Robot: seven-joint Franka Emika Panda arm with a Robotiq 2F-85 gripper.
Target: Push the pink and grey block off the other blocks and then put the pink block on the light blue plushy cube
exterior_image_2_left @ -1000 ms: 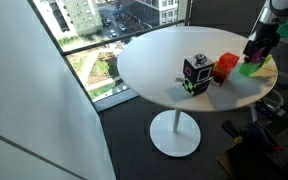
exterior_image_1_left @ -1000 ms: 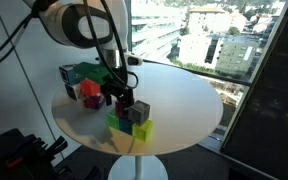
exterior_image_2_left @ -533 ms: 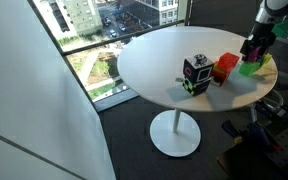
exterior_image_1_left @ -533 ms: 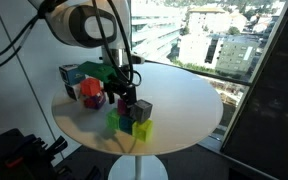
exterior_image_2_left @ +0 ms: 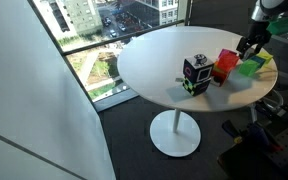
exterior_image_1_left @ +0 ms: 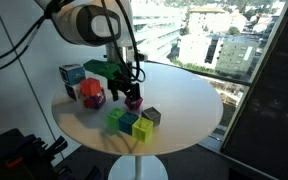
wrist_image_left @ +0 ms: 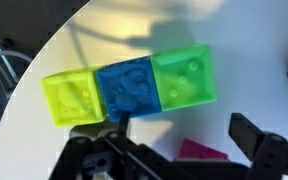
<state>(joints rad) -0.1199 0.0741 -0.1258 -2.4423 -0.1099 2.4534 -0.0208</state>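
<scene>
Three small blocks lie in a row on the round white table (exterior_image_1_left: 184, 100): green (wrist_image_left: 184, 76), teal-blue (wrist_image_left: 129, 88) and yellow-green (wrist_image_left: 74, 97). The grey block (exterior_image_1_left: 151, 116) rests on the table, against the row's end. The pink block (wrist_image_left: 202, 151) is down on the table just behind the row, its top corner showing between my fingers. My gripper (wrist_image_left: 184, 135) hovers over it, open and holding nothing; an exterior view shows the gripper (exterior_image_1_left: 132, 92) right above the pink block (exterior_image_1_left: 134, 103). The light blue plushy cube (exterior_image_1_left: 72, 76) stands at the table's far left.
A red-orange block (exterior_image_1_left: 88, 88) and a dark magenta lump (exterior_image_1_left: 96, 99) crowd the space between the plushy cube and my gripper. The table edge runs close in front of the row.
The pink and grey blocks came off the top of the row. Grey dropped beside the yellow-green end, pink slid back onto the table, and my gripper moved back with it.
</scene>
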